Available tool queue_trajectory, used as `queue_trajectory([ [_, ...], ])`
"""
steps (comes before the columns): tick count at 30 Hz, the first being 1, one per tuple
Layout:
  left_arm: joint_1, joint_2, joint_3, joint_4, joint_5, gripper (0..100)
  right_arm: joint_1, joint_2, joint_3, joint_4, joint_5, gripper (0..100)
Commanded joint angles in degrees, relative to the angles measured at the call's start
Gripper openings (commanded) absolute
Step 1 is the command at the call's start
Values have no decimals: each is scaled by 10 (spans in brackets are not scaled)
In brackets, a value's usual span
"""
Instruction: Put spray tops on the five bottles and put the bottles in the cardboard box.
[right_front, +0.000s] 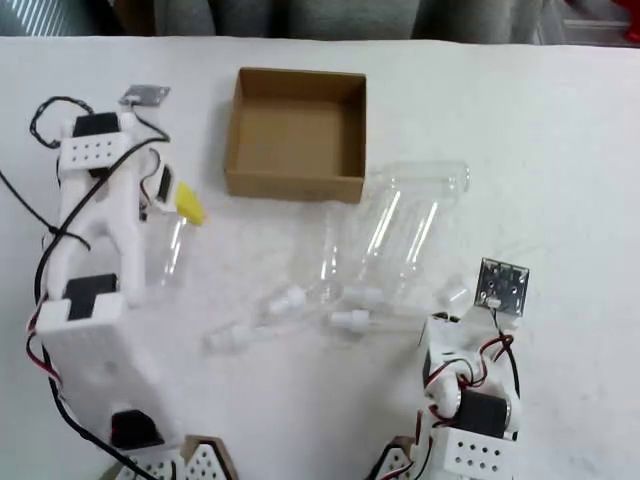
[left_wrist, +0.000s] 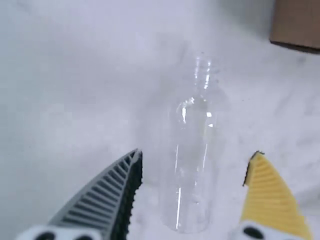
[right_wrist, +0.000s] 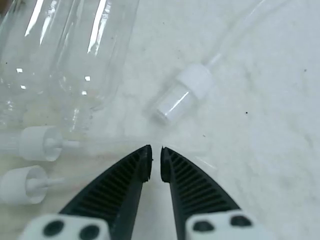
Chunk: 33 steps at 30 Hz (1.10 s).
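A cardboard box (right_front: 297, 130) stands open and empty at the back of the table. One clear bottle (left_wrist: 194, 130) without a top lies between the wide-open fingers of my left gripper (left_wrist: 192, 167); from above, this bottle (right_front: 169, 250) lies by the left gripper (right_front: 170, 205). Several more clear bottles (right_front: 385, 230) lie in a bunch right of the box. My right gripper (right_wrist: 155, 159) is shut, tips just short of a white spray top (right_wrist: 182, 95). Two other spray tops (right_wrist: 36, 143) lie beside the bottles' necks. The right gripper (right_front: 435, 322) sits low on the table.
Loose spray tops with thin tubes (right_front: 290, 298) are scattered across the table's middle (right_front: 228, 335). The box corner (left_wrist: 297, 22) lies beyond the bottle. Cables trail along the left arm (right_front: 90, 300).
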Motion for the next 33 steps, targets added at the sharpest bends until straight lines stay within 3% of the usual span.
queue_trajectory([
  [1, 22, -68, -4, 24, -9, 332, 1, -5, -2, 0, 0, 22],
  [10, 22, -80, 3, 33, -25, 331, 4, -5, -2, 1, 0, 21],
  [21, 19, -252, 272, -182, -27, 331, 4, -5, -2, 1, 0, 21],
  [33, 18, -253, 323, -263, -27, 332, 4, -5, -2, 1, 0, 20],
])
